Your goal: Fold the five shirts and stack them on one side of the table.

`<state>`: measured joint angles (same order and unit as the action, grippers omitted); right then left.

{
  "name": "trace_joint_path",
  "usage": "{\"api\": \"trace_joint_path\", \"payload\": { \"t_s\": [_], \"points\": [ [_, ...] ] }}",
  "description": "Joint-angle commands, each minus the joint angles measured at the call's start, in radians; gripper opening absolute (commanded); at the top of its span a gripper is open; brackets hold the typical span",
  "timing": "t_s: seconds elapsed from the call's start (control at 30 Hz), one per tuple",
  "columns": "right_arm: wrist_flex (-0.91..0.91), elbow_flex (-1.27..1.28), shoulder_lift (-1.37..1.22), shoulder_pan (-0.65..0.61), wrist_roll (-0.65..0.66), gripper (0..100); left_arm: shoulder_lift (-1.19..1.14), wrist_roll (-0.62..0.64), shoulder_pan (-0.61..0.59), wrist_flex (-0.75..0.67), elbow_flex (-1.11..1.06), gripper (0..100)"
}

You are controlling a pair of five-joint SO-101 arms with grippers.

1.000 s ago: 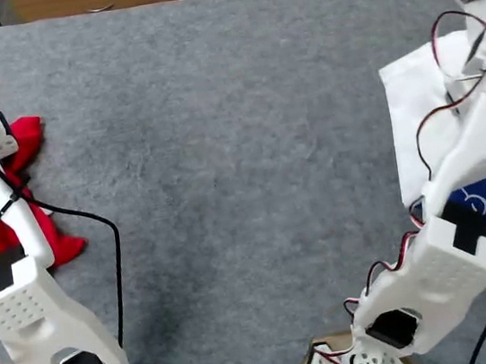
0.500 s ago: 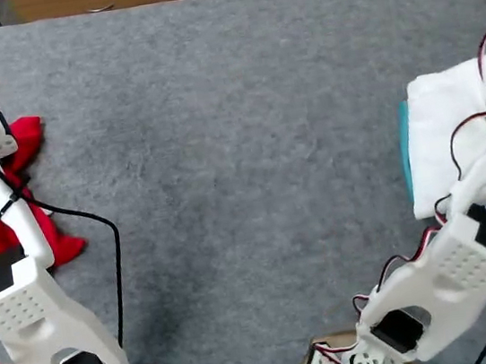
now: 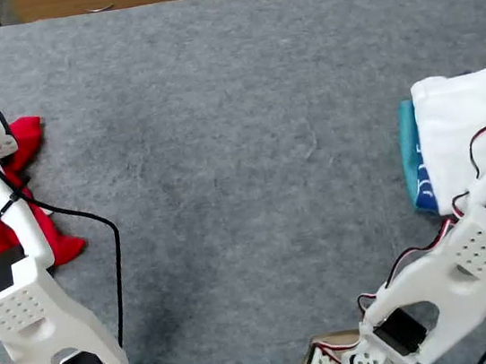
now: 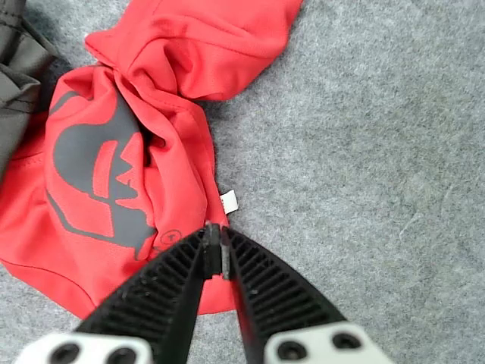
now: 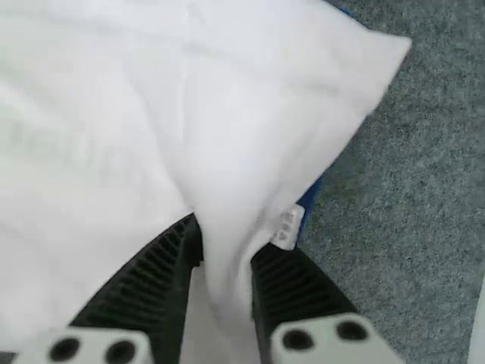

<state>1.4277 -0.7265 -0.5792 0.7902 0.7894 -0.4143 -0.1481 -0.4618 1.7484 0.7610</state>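
pinching one white shirt (image 5: 151, 114), right hand (image 5: 227, 243); one red shirt (image 4: 182, 45) apart.

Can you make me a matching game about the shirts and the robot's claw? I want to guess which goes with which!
Things:
1. red shirt
2. white shirt
3. teal shirt
4. right gripper

States:
A. peeking out from under the white one
B. lying crumpled, not folded
C. clamped on white cloth
D. folded, lying on top of other shirts

Right pairs: 1-B, 2-D, 3-A, 4-C
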Motion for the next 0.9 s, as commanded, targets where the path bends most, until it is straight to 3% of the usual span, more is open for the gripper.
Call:
{"api": "trace_joint_path", "payload": {
  "t_s": [0.0,0.2,0.47,0.7,0.87],
  "points": [
    [-0.028,-0.007,0.012,0.018,0.008,18.6,0.062,-0.006,-0.005,0.012,0.005,2],
    [0.012,-0.030,0.025,0.012,0.008,23.4,0.062,-0.006,-0.005,0.012,0.003,2],
    [0.364,-0.231,0.079,-0.039,0.000,22.8,0.062,-0.006,-0.005,0.012,0.003,2],
    [0.359,-0.159,0.104,-0.041,-0.034,0.0,0.062,-0.006,-0.006,0.012,0.003,2],
    [0.356,0.018,0.097,-0.071,-0.035,0.2,0.062,-0.006,-0.006,0.012,0.003,2]
  ]
}}
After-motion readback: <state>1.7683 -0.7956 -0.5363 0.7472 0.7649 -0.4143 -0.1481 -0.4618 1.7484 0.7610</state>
